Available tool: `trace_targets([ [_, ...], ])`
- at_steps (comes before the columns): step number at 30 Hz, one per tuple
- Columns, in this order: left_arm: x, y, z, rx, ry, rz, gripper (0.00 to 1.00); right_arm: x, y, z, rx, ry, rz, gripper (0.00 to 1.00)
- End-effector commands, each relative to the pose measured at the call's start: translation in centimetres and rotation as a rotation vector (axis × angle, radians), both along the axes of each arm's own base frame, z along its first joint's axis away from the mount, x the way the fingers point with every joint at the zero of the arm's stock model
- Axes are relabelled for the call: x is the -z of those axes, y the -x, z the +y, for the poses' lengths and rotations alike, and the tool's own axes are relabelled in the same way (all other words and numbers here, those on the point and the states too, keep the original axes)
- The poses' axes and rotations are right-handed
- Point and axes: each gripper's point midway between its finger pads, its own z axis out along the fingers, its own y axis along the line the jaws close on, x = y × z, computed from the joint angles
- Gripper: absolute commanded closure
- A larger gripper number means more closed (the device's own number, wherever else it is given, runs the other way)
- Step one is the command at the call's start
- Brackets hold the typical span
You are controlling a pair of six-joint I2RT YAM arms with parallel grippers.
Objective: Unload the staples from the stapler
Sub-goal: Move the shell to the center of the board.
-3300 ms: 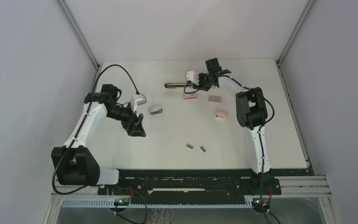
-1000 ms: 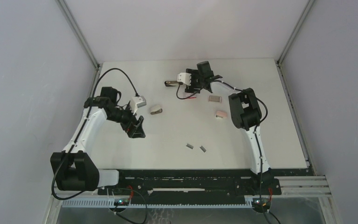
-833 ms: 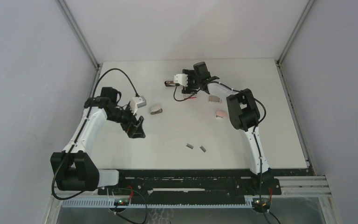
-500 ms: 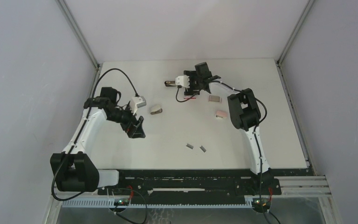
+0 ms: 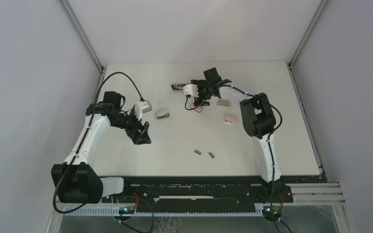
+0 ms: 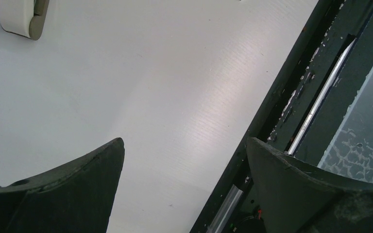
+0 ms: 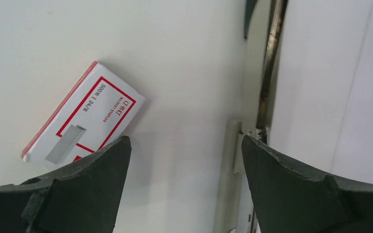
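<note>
- The left fingers (image 6: 63, 194) are spread wide and hold nothing. They hang over bare counter (image 5: 175, 141), near a beige stapler (image 5: 162, 114).
- The right fingers (image 7: 77, 194) are parted and empty, above a red-and-white box (image 7: 85, 119) at the far side.
- The staples (image 5: 197, 152), two short grey strips, lie side by side near the counter's front middle, well apart from both arms.

Viewed from above, two strips of staples (image 5: 197, 152) lie side by side at 6 o'clock on the tabletop (image 5: 291, 145), toward its near edge. A small stapler (image 5: 162, 114) sits at 9 o'clock and a second small stapler (image 5: 229, 119) at 3. A flat piece (image 5: 223, 102) lies at 1 o'clock and the box (image 7: 85, 119) near 12. The long stapler (image 5: 178, 87) lies behind the box, at 11.
</note>
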Motion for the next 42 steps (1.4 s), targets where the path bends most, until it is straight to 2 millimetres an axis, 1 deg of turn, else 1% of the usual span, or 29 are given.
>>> trace_targets([
  [1, -0.4, 0.5, -0.2, -0.009, 0.022, -0.017, 0.00, -3.6, 2.1, 1.9, -0.043, -0.064, -0.019, 0.15],
  [4, -0.5, 0.5, -0.2, -0.008, 0.025, -0.024, 0.00, -3.4, 2.1, 2.2, -0.011, -0.065, -0.035, 0.15],
  [8, -0.6, 0.6, -0.2, -0.008, 0.027, -0.024, 0.00, -3.7, 0.2, 2.7, 0.094, -0.073, -0.114, 0.15],
  [9, -0.6, 0.6, -0.2, -0.007, 0.027, -0.025, 0.00, -3.7, -0.1, 2.8, 0.114, -0.076, -0.122, 0.15],
  [11, -0.6, 0.6, -0.3, -0.008, 0.029, -0.027, 0.00, -3.6, -0.1, 3.1, 0.123, -0.079, -0.120, 0.15],
  [14, -0.7, 0.7, -0.3, -0.006, 0.030, -0.032, 0.00, -3.1, 1.3, 3.7, 0.085, -0.082, -0.069, 0.15],
  [18, -0.8, 0.7, -0.3, -0.002, 0.035, -0.036, 0.00, -2.2, 4.4, 4.2, 0.016, -0.064, 0.003, 0.15],
  [23, -1.0, 0.9, -0.5, 0.008, 0.043, -0.044, 0.00, -2.1, 8.0, 4.4, -0.046, -0.051, 0.063, 0.15],
  [24, -1.1, 0.9, -0.5, 0.010, 0.045, -0.049, 0.00, -2.1, 8.6, 4.5, -0.049, -0.050, 0.073, 0.12],
  [28, -1.4, 1.0, -0.7, 0.014, 0.055, -0.059, 0.00, -2.5, 10.3, 4.6, -0.033, -0.039, 0.085, 0.09],
  [33, -2.0, 1.0, -0.8, 0.019, 0.064, -0.080, 0.00, -3.6, 12.7, 4.4, -0.030, -0.060, 0.132, 0.04],
  [34, -2.1, 1.0, -0.8, 0.014, 0.065, -0.086, 0.00, -4.2, 13.0, 4.4, -0.027, -0.069, 0.129, 0.04],
  [35, -2.2, 0.9, -0.8, 0.009, 0.064, -0.094, 0.00, -4.7, 13.2, 4.5, -0.017, -0.074, 0.125, 0.01],
  [36, -2.2, 0.6, -0.7, -0.001, 0.060, -0.102, 0.00, -5.3, 13.0, 4.6, 0.005, -0.085, 0.116, 0.00],
  [39, -2.4, -0.4, -0.3, -0.055, 0.037, -0.130, 0.00, -8.6, 12.0, 4.6, 0.089, -0.135, 0.097, 0.00],
  [42, -3.0, -1.1, 0.2, -0.094, 0.012, -0.154, 0.00, -11.4, 11.8, 3.3, 0.181, -0.170, 0.139, 0.00],
])
